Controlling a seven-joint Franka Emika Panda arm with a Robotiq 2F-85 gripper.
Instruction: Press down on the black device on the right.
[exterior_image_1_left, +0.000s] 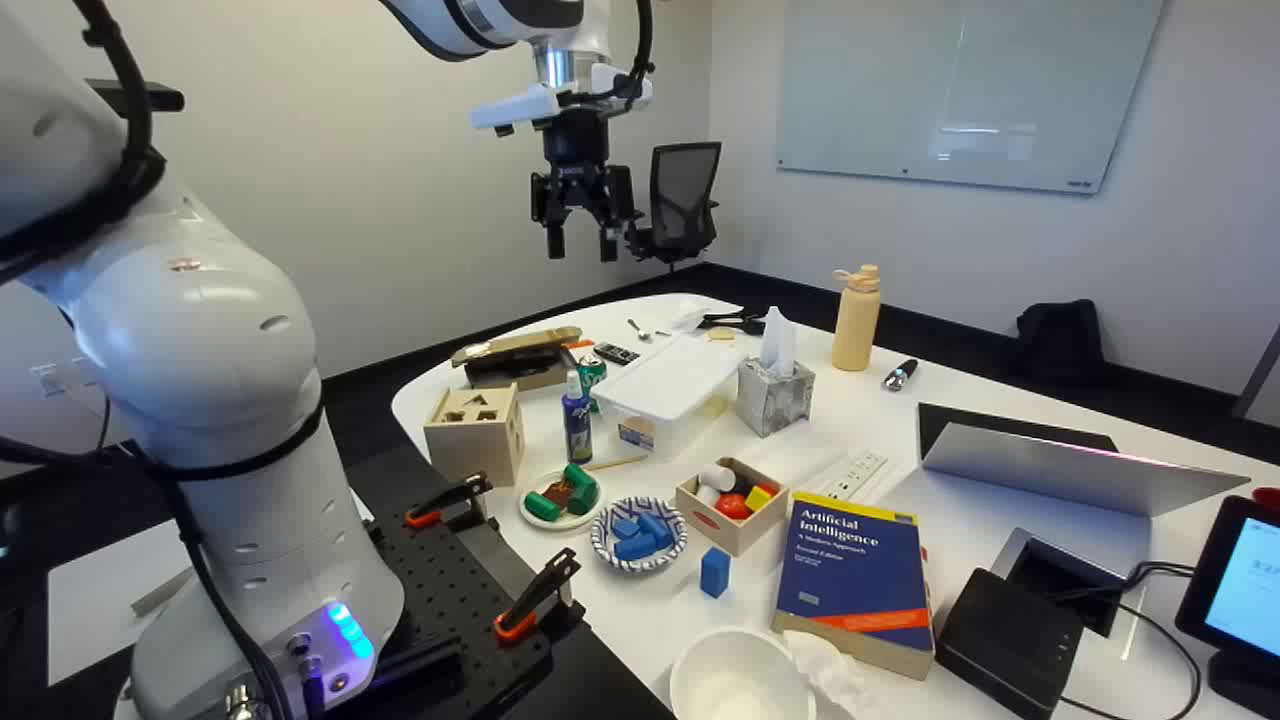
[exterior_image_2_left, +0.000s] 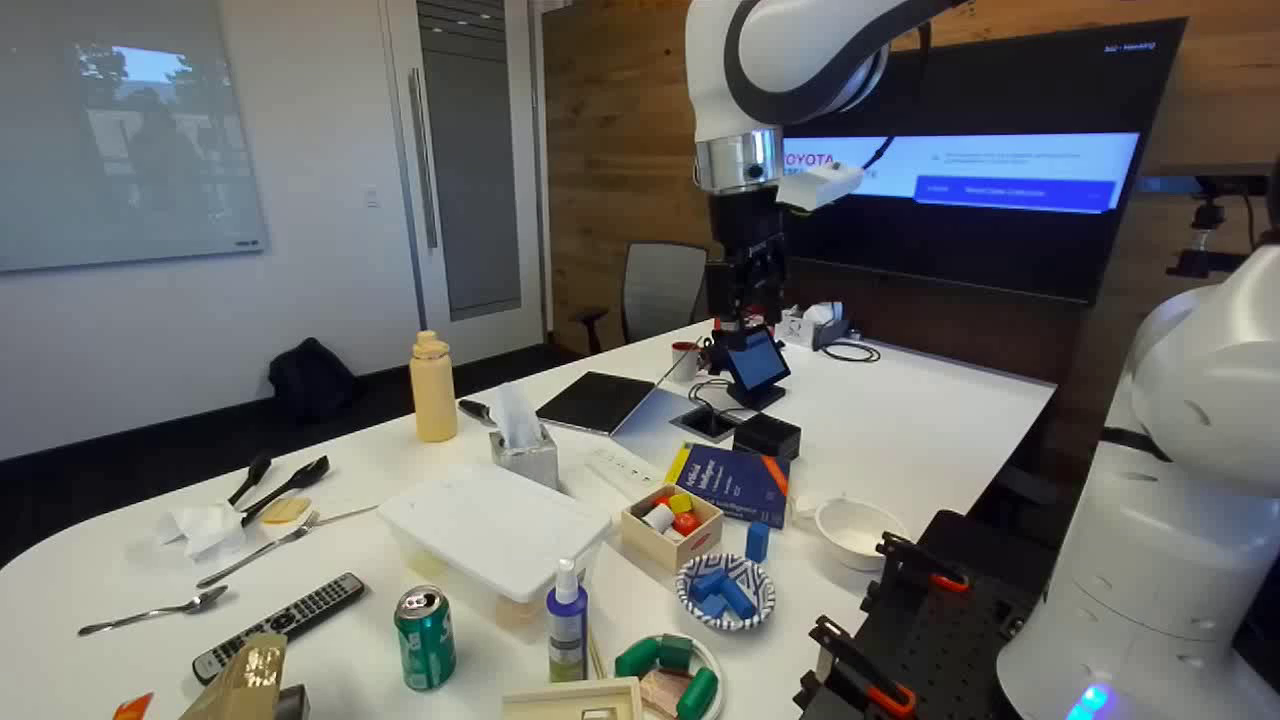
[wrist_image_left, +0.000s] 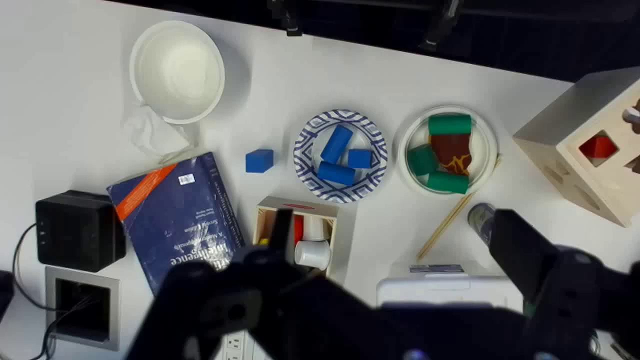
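The black device (exterior_image_1_left: 1010, 640) is a low matte-black box on the white table, beside the blue book (exterior_image_1_left: 850, 575). It also shows in an exterior view (exterior_image_2_left: 768, 436) behind the book, and at the left edge of the wrist view (wrist_image_left: 77, 230). My gripper (exterior_image_1_left: 582, 245) is open and empty, high above the table. In an exterior view the gripper (exterior_image_2_left: 742, 310) hangs in front of the screen gadget. In the wrist view its fingers (wrist_image_left: 394, 222) are wide apart, over the wooden box and the plastic bin, well away from the device.
A lit screen gadget (exterior_image_1_left: 1235, 580), a grey laptop (exterior_image_1_left: 1050, 475) and cables lie by the device. A white bowl (exterior_image_1_left: 740, 680) stands near the book. A patterned bowl (exterior_image_1_left: 640, 535), wooden box (exterior_image_1_left: 733, 505), tissue box (exterior_image_1_left: 775, 395), plastic bin (exterior_image_1_left: 675, 385) and bottle (exterior_image_1_left: 857, 320) stand around.
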